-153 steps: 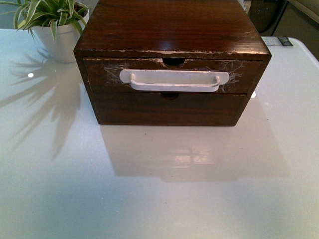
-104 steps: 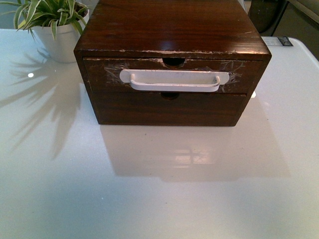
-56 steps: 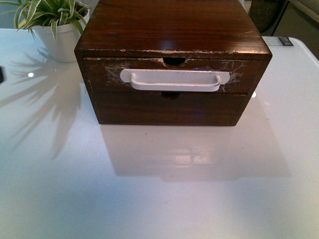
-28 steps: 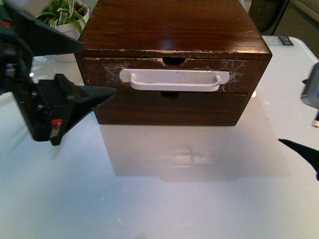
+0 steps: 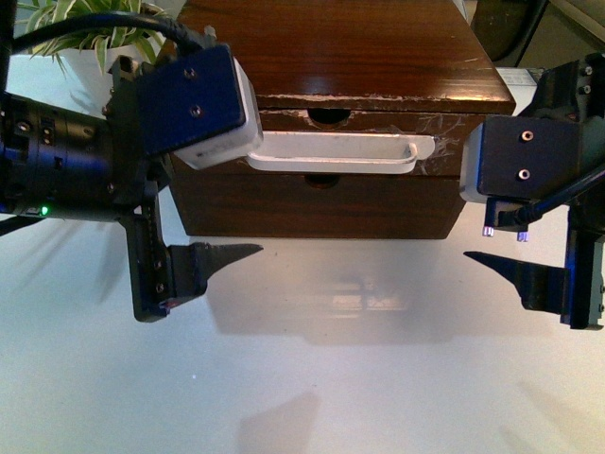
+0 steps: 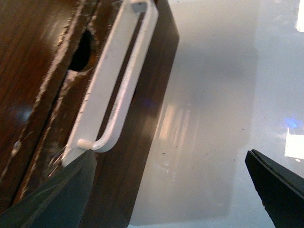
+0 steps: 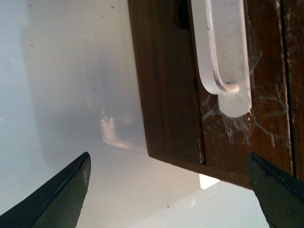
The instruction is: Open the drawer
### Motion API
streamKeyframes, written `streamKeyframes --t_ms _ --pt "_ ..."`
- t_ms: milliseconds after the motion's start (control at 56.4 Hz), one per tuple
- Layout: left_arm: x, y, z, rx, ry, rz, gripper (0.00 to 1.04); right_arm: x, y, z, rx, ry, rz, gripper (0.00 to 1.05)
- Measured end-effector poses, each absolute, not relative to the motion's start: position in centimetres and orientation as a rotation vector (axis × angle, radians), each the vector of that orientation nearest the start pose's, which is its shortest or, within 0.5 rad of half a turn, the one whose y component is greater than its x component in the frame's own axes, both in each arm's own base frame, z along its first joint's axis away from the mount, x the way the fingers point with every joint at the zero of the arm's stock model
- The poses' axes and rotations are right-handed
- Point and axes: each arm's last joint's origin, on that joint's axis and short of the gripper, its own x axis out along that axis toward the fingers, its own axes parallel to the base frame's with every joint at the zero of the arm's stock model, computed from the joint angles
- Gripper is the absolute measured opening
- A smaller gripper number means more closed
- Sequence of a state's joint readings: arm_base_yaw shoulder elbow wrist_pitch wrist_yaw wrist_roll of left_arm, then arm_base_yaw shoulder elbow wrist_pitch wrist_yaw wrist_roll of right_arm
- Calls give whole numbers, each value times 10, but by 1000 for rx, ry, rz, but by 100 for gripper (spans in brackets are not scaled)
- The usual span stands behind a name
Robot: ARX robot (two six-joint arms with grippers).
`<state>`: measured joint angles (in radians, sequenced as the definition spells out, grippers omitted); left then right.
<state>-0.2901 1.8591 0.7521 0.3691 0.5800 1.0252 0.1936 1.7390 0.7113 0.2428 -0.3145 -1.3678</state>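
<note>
The drawer (image 5: 444, 142) is the upper one of a dark-brown wooden box; it is shut, with a half-round notch (image 5: 328, 116) in its top edge. Its white bar handle (image 5: 336, 153) is taped on. My left gripper (image 5: 213, 194) is open, low in front of the box's left end. Its upper finger is hidden behind the wrist camera. In the left wrist view the handle (image 6: 118, 80) runs just beyond one finger of the left gripper (image 6: 168, 154). My right gripper (image 5: 477, 203) is open at the box's right end. In the right wrist view the right gripper (image 7: 168, 156) faces the handle's end (image 7: 223, 52).
A plain handle-less drawer front (image 5: 321, 203) lies below the taped one. A potted plant (image 5: 85, 33) stands at the back left, behind my left arm. The box stands on a glossy white table (image 5: 331, 378).
Both arms have come into view from the sides and moved in towards the box front. The drawer and the box have not moved.
</note>
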Motion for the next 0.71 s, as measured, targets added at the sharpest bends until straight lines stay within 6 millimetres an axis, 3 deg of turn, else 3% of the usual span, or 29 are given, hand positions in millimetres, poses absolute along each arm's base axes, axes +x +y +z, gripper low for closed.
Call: streamKeyframes --t_ms 709 --pt "341 -153 95 933 201 -1256 96 327 82 110 -1236 302 1015 96"
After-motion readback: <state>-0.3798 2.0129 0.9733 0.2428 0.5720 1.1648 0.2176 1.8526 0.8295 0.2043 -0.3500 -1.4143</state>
